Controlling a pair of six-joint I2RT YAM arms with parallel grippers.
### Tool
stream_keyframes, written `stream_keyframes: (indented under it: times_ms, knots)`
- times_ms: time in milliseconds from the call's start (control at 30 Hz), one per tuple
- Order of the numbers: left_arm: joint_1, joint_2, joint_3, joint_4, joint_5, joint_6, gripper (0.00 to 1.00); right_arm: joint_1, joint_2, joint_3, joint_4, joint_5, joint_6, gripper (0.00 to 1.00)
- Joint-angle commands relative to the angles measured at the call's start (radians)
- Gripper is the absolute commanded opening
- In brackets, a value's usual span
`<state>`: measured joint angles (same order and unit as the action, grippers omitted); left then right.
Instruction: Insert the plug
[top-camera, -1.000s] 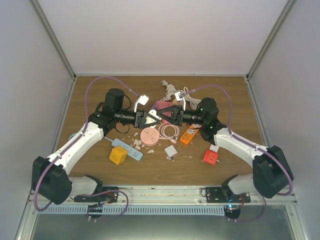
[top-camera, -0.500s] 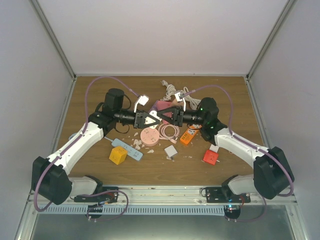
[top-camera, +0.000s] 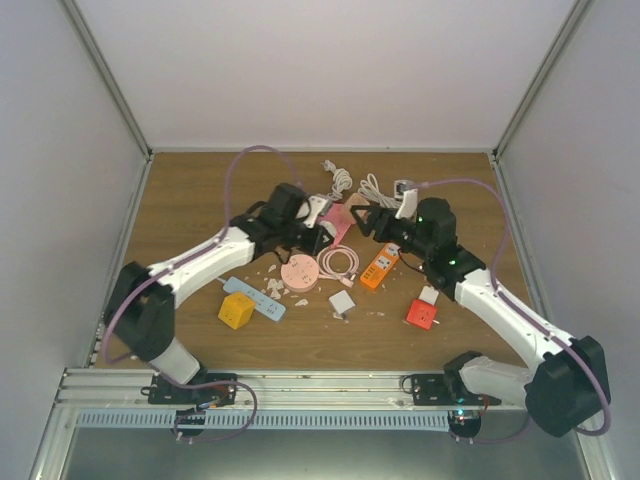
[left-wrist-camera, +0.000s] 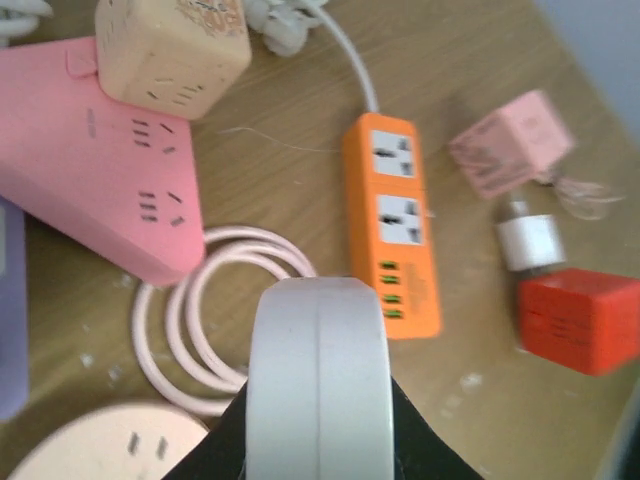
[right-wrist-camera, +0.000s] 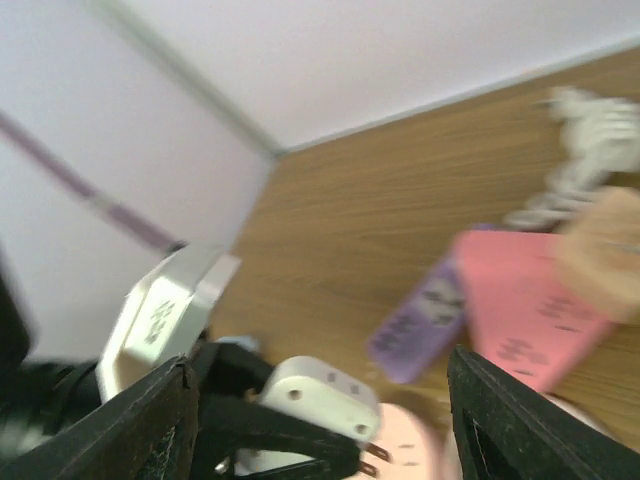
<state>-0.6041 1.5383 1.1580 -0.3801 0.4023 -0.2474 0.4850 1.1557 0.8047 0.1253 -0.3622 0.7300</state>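
Since a second ago the grippers have parted. The left gripper (top-camera: 312, 238) has swung in over the pink clutter and the right gripper (top-camera: 364, 220) has backed off to the right. The left jaws are clamped on the white plug (left-wrist-camera: 320, 370), held above the table (top-camera: 170, 190) over the pink cable (left-wrist-camera: 200, 310), near the orange power strip (left-wrist-camera: 395, 235). The plug's long axis runs along the fingers, away from the wrist camera. The left wrist view hides the prongs. The blurred right wrist view shows them at the plug's lower right. The right jaws stand apart, empty.

Four cube sockets (left-wrist-camera: 172, 45) (left-wrist-camera: 510, 145) (left-wrist-camera: 580, 318) (top-camera: 236, 310), three power strips (left-wrist-camera: 392, 220) (top-camera: 255, 298) (right-wrist-camera: 415, 320), one triangular pink socket (left-wrist-camera: 90, 180), one round pink socket (top-camera: 298, 271).
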Motion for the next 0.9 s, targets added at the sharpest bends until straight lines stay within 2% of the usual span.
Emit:
stream_keyframes:
  times_ms: [0,100,267,500,867]
  knots:
    - [-0.121,0.144,0.129,0.013,-0.408,0.109,0.0,-0.061,-0.035,-0.043,-0.248,0.324,0.01,0.69]
    - [-0.167,0.267,0.23,-0.014,-0.539,0.155,0.0,-0.104,-0.049,-0.081,-0.285,0.331,0.031,0.69]
    - [-0.19,0.4,0.36,-0.071,-0.671,0.225,0.0,-0.157,-0.099,-0.157,-0.286,0.313,0.049,0.69]
    - [-0.19,0.485,0.424,-0.091,-0.699,0.286,0.0,-0.202,-0.12,-0.207,-0.284,0.293,0.046,0.69]
    - [-0.187,0.575,0.515,-0.169,-0.76,0.291,0.0,-0.218,-0.076,-0.208,-0.28,0.279,0.043,0.69]
